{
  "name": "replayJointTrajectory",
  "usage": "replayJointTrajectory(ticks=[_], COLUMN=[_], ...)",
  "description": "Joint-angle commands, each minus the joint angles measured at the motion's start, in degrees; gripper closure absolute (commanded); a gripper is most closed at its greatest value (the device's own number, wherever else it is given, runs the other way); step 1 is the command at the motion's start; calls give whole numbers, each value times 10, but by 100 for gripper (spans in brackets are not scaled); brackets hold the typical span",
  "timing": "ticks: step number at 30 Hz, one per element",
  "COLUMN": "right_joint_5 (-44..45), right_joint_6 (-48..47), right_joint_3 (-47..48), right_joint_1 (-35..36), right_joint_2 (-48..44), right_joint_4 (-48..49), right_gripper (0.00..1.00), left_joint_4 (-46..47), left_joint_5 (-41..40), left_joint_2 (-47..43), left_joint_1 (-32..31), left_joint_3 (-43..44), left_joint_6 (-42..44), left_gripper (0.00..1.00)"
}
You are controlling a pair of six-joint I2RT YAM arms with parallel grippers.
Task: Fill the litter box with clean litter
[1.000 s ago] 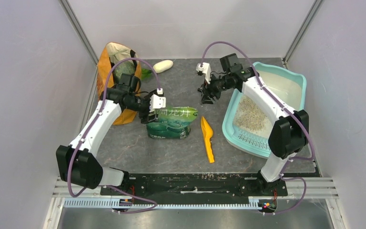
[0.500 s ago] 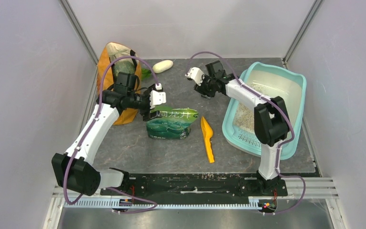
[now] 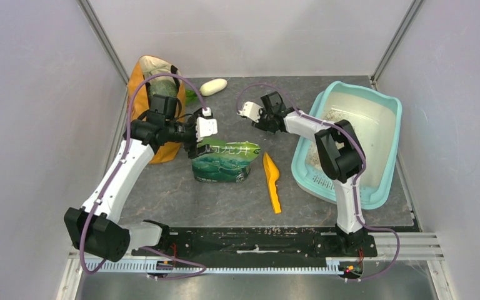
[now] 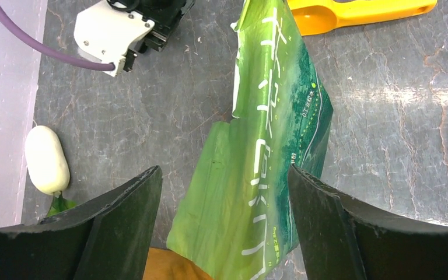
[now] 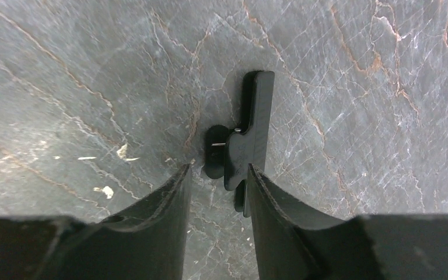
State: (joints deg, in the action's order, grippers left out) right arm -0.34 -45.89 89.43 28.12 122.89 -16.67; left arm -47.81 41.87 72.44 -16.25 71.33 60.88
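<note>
The left gripper (image 4: 223, 175) stood spread wide, its fingers (image 4: 122, 216) straddling one end of the green bag (image 4: 268, 146) without touching it. The bag stood upright on the table (image 3: 225, 200), a ragged edge showing along one side. Past its far end lay the orange scoop (image 3: 272, 181). An orange cloth bag (image 3: 147, 69) sat behind the left arm, and a white oval object (image 3: 214, 86) near the back wall.

The right gripper (image 5: 217, 170) pointed down at the bare table, its jaws drawn to a narrow gap with a black clip (image 5: 251, 128) lying between them. Whether they pinched the clip or only flanked it I could not tell.

The litter box (image 3: 298, 159) sat at the right of the table, well apart from the bag. A patch of litter (image 3: 310, 160) covered its floor near the grille end, partly hidden by the right arm. The rest of the floor looked bare, so the filling seemed far from done.

The litter would probably run like sand and shift its weight inside the bag. The bag looked like soft, slick film, likely to sag and slide in a loose pinch. A firm hold across its gathered end seemed best, with the open mouth kept uppermost until over the box. The box itself looked stiff and light, and its rim offered the obvious grip.
</note>
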Motion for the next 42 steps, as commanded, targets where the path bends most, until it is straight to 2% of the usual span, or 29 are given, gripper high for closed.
replayJointTrajectory(ticks=[1, 6, 8, 9, 13, 17, 20, 24, 29, 32, 36, 39, 42], right_joint_5=[36, 36, 43, 46, 33, -34, -132, -296, -469, -555, -577, -573, -560], right_joint_6=[-31, -37, -34, -33, -20, 34, 66, 59, 31, 58, 46, 25, 33], right_joint_3=[-5, -6, 2, 7, 12, 43, 97, 143, 174, 188, 189, 173, 154], right_joint_1=[0, -1, -1, -2, -14, -39, -66, -98, -101, -96, -66, -35, -7], right_joint_2=[14, 14, 16, 17, -8, -81, -144, -242, -334, -358, -375, -390, -406], right_joint_4=[54, 67, 66, 64, 47, -27, -124, -232, -376, -445, -525, -563, -563], right_gripper=[57, 82, 98, 100, 100, 100, 100, 100, 100, 100, 100, 100, 100], left_joint_4=[13, 13, 14, 14, 14, 39, 49, 59, 97, 98, 58, 54, 50], left_joint_5=[2, 2, 2, 3, 5, 14, 34, 54, 73, 67, 60, 61, 61], left_joint_2=[-20, -22, -24, -24, -29, -35, -33, -25, -29, -36, -46, -49, -53], left_joint_1=[-4, -5, -6, -7, -8, -8, -9, -11, -26, -47, -79, -106, -138], left_joint_3=[20, 21, 24, 25, 35, 56, 82, 119, 131, 127, 113, 101, 93], left_joint_6=[-22, -25, -28, -31, -44, -96, -120, -139, -156, -131, -79, -94, -103], left_gripper=[15, 14, 14, 13, 13, 12, 11, 12, 13, 13, 15, 16, 25])
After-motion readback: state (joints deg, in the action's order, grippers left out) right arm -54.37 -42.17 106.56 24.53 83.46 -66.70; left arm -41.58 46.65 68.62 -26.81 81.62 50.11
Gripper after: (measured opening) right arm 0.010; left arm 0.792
